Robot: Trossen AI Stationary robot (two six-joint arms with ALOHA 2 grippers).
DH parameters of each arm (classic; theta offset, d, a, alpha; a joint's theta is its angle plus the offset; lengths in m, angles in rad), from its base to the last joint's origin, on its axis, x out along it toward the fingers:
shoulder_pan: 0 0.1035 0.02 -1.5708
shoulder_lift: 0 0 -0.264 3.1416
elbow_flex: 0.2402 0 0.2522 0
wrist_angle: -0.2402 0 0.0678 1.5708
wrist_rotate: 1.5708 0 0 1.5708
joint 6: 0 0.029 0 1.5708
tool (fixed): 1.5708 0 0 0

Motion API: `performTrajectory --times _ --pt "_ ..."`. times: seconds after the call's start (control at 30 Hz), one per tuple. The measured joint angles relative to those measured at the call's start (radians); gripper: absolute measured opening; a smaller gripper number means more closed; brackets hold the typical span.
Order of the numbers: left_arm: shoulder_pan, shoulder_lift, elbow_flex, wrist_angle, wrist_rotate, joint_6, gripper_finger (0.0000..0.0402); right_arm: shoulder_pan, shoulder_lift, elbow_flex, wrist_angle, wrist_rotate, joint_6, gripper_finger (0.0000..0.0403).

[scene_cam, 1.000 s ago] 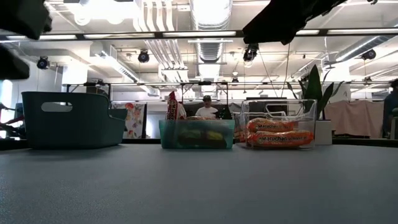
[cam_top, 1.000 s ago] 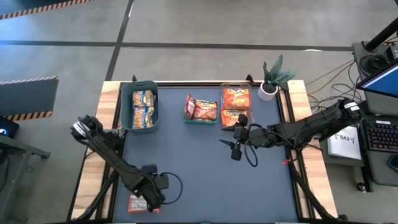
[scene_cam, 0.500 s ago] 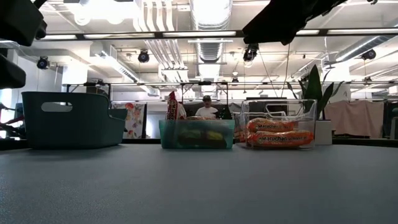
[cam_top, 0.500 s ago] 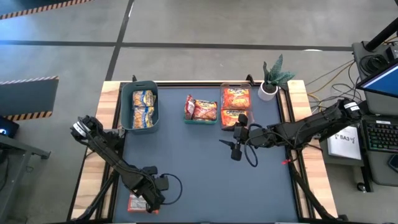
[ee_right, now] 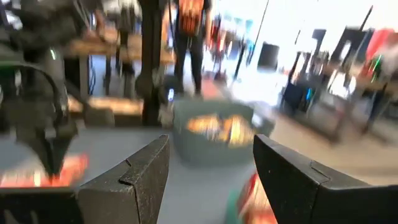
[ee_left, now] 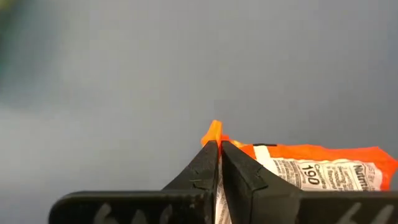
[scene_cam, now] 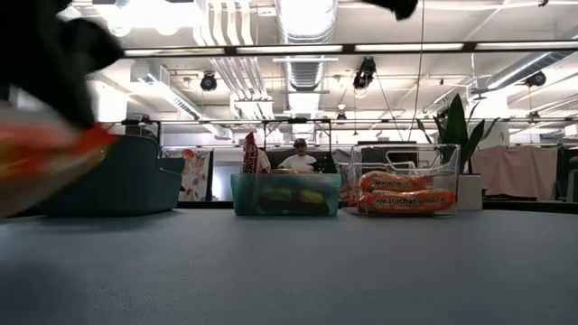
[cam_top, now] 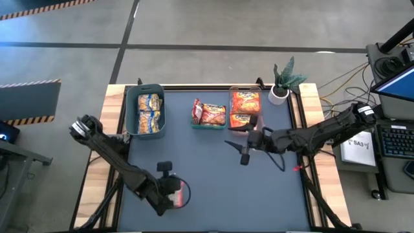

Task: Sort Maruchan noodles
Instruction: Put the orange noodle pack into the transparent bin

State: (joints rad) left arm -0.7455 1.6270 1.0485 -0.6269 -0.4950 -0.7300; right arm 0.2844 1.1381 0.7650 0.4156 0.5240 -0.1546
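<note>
Overhead and table-level views, read from left to right, with the dark teal bin as the reference. The left gripper hung over the blue-grey table, well in front of the teal bin and slightly to its right. Its jaws were pinched narrowly onto the edge of one orange-red noodle packet, which hung clear of the table. In the low view this packet appeared as an orange blur in front of the teal bin's left side.

The teal bin held two yellow-and-blue packets, one behind the other. To its right, in the same back row, stood a small green bin containing red-and-white packets; at least two showed, one standing upright at the left end. Just right of this stood a clear bin with two orange-red packets. A potted plant stood at the back right corner of the table, right of the clear bin.

The right gripper hovered just in front of the clear bin, its jaws standing wide and holding nothing. No object lay between the left gripper and the row of bins. One person was visible in the room behind the green bin.
</note>
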Motion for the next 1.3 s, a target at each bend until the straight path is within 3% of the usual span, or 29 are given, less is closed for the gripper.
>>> performTrajectory --times 0.2,0.5,0.67,0.87,1.03,1.3 --pt "0.026 -0.052 0.000 0.082 -0.226 0.175 0.0000 -0.001 -0.004 0.000 0.100 0.002 -0.068 0.0219" --pt "0.046 -0.064 -0.022 0.407 -0.458 0.464 0.0000 0.031 -0.004 0.000 -0.306 -0.012 0.226 0.0219" --pt "0.064 -0.064 -0.116 0.527 -0.466 0.476 0.0000 0.063 0.033 -0.003 -0.445 -0.069 0.404 0.0219" --pt "0.063 -0.065 -0.221 0.548 -0.419 0.312 0.0000 0.074 0.150 -0.004 -0.423 -0.117 0.500 0.0219" --pt "0.067 -0.064 -0.259 0.601 -0.327 0.251 0.0000 0.075 0.244 -0.005 -0.427 -0.171 0.569 0.0219" --pt "0.072 -0.063 -0.266 0.612 -0.322 0.257 0.0000 0.102 0.287 0.046 -0.440 -0.266 0.789 0.0219"
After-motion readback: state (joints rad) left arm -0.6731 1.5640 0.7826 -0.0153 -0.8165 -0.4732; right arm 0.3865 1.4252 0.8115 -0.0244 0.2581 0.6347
